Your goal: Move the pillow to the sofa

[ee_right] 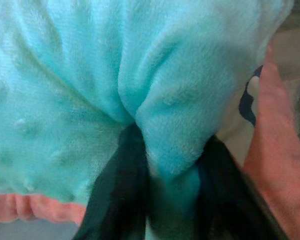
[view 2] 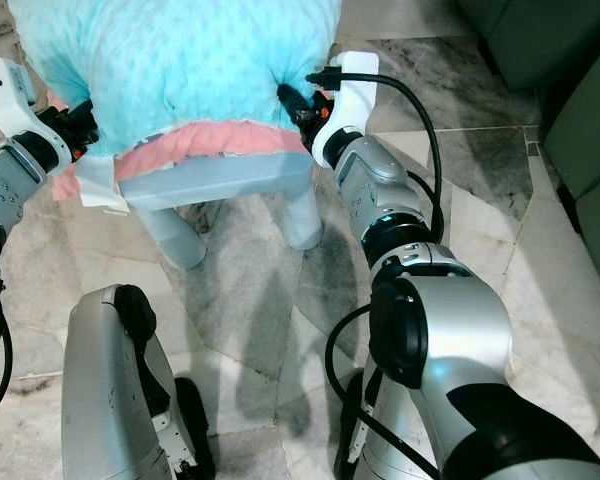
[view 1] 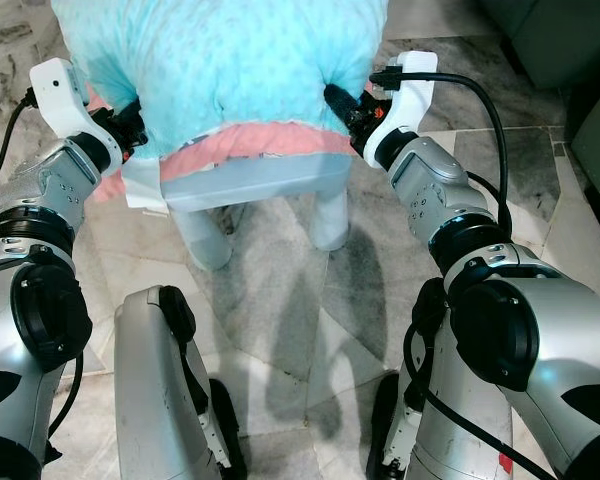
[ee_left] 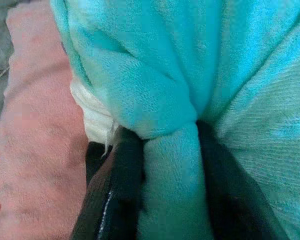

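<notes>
Both our grippers are clamped on the pillow: the left gripper (ee_left: pixel 167 165) has a fold of turquoise fleece pinched between its two black fingers, and the right gripper (ee_right: pixel 172 175) bites a matching fold on the opposite side. Between the two grips the pillow (view 1: pixel 220 60) bulges out, puffy and dimpled, held in front of us. Just under both grippers lies a pink cloth (view 1: pixel 250 140), draped over a pale grey stool (view 1: pixel 250 180) whose legs stand on the marble floor (view 1: pixel 310 330). We cannot tell whether the pillow rests on the cloth or hangs just above it.

We judge the step in hand to be the lift and carry. To do it well, we should keep both pinches tight and raise the two arms evenly, so neither fold slips free and the pillow does not sag to one side. We should lift well above the pink cloth so it is not dragged along. Beyond our right gripper, dark grey upholstery (view 1: pixel 550 40) may be the sofa; we turn there slowly.
</notes>
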